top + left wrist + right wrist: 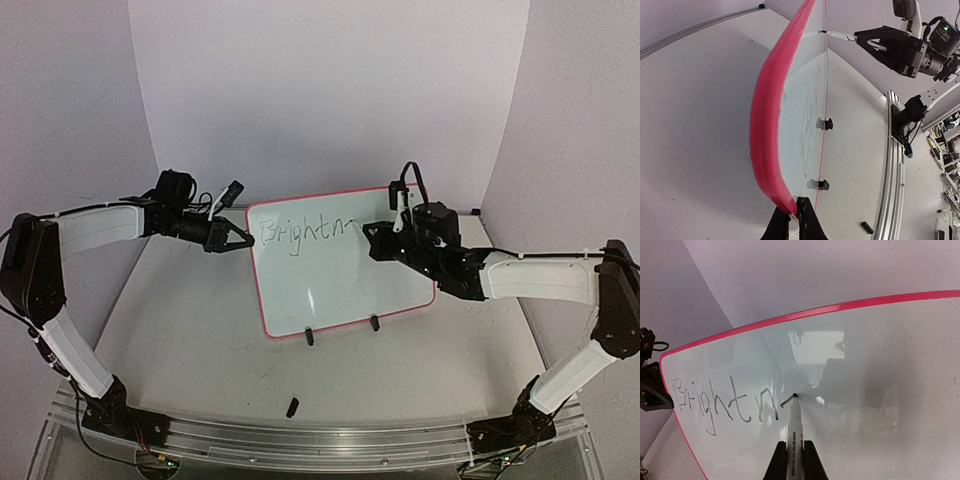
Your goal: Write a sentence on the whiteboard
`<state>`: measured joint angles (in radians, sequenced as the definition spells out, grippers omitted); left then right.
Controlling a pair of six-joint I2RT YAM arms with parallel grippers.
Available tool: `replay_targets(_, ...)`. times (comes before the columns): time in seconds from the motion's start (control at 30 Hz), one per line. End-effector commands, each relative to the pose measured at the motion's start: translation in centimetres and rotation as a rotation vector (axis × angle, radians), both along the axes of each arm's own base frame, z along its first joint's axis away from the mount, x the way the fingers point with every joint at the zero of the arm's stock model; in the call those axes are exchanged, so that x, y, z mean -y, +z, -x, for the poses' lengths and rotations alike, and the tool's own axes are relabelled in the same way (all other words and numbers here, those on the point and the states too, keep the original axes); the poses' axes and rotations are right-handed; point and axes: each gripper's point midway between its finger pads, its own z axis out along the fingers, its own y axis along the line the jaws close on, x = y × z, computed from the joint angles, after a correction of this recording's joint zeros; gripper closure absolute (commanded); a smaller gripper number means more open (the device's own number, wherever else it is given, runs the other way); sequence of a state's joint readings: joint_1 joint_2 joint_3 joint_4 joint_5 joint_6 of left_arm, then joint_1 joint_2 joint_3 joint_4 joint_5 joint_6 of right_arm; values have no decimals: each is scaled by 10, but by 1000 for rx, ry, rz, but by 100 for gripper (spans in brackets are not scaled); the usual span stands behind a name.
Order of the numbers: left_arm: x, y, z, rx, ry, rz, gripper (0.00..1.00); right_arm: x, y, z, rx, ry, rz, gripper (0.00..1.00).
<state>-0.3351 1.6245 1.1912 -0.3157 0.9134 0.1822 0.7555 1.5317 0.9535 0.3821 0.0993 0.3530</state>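
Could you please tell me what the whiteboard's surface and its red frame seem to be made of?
The whiteboard looks like a glossy coated white panel, possibly melamine: it mirrors the marker and a bright light patch. Its frame looks like smooth, fairly matte red-pink plastic, perhaps rubbery, with a rounded edge.

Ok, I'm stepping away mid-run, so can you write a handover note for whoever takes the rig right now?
Left gripper: shut on the left edge of the whiteboard, which stands on its clip feet.
Right gripper: shut on the marker, tip on the board.
Done: the sentence reads "Brightn" on the top line, with a next stroke begun.
Left: the rest of the sentence.
Small black piece, perhaps the cap, lies on the table in front of the board.
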Motion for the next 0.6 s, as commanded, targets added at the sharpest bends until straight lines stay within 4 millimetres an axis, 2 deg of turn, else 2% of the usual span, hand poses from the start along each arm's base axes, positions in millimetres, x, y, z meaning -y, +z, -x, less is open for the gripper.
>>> replay_targets(0.0,4,0,-5,103,-19,-56,100,10,19,-6,52,-58,-21,100)
replay_targets(0.23,4,0,-5,102,-19,-57,100,-4,24,-10,70,-10,-17,100)
replay_targets(0.57,4,1,-5,106,-19,-57,100,-13,9,-7,27,38,-12,100)
